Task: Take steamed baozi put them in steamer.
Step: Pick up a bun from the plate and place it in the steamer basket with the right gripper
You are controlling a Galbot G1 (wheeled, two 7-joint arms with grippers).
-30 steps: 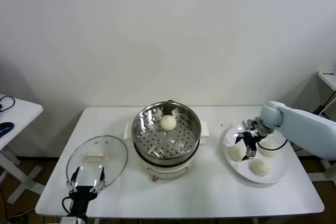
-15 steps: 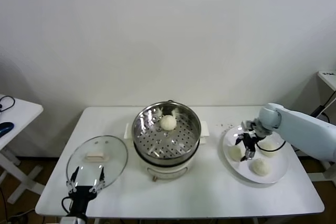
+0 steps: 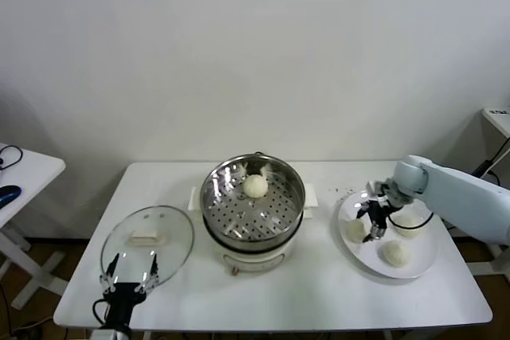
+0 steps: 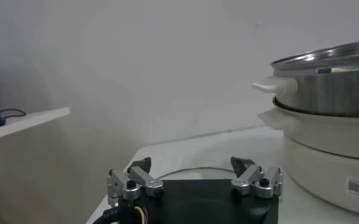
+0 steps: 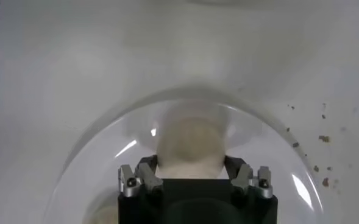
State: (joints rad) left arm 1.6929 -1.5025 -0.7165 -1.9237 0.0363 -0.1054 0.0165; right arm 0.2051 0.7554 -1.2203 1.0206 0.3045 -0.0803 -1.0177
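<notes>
Right hand [image 3: 373, 221] half-hiding plate's baozi [image 3: 355, 230]

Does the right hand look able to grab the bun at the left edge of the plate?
Probably yes: the right hand is open right over that bun, nothing between them.

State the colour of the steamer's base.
Cream-white, under the shiny steel pot of the steamer; the head view shows it best.

Plain white wall [image 3: 255, 45]; side table [image 3: 28, 169], possibly desk.
</notes>
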